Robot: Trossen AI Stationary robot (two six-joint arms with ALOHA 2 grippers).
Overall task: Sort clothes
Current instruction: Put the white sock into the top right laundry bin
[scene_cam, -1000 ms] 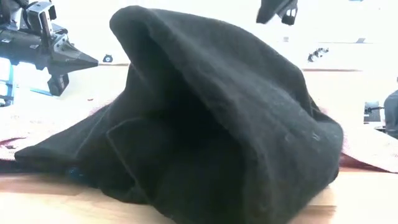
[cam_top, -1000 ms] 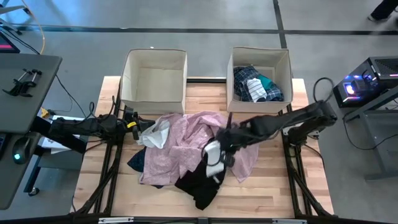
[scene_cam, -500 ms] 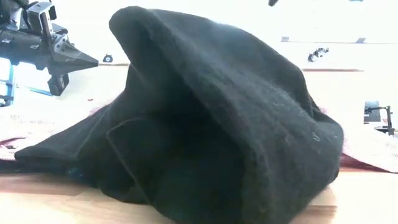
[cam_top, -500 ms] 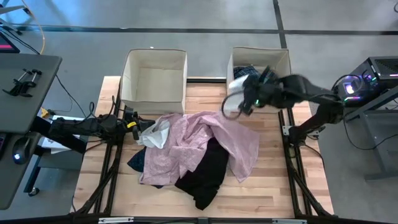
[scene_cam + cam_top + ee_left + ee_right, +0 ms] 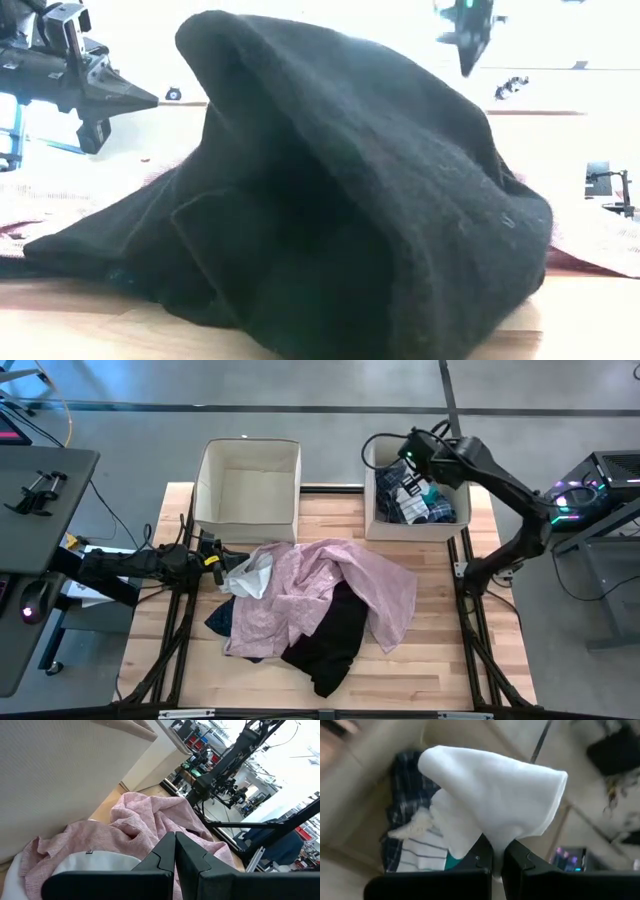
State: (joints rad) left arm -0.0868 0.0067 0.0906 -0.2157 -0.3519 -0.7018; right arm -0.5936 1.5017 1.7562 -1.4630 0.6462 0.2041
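Note:
A pile lies mid-table: the pink shirt [image 5: 320,585] on top, the black garment [image 5: 335,635] at its near side, a navy piece [image 5: 218,622] at its left and a white cloth [image 5: 250,572] at its far left. The black garment fills the low view [image 5: 330,200]. My right gripper [image 5: 400,460] is above the right beige box [image 5: 462,460], shut on another white cloth [image 5: 490,795]. My left gripper [image 5: 222,555] is shut and lies low at the pile's left end, by the white cloth there. My right gripper pinches the white cloth between its two fingers at a bunched part [image 5: 492,840], several layers. The fingers point down over the right box. The cloth hangs slack below them, lifted clear above the clothes in the box.
The right box holds the blue plaid shirt [image 5: 400,495], a teal piece [image 5: 432,495] and a striped sock [image 5: 420,855]. The left beige box [image 5: 250,448] stands at the far edge. Bare wood lies on the right [image 5: 440,610] of the pile.
My right gripper has risen from the middle of the pile with the white cloth and swung toward the far right, ending over the right box. The cloth is lifted clear of the black garment.

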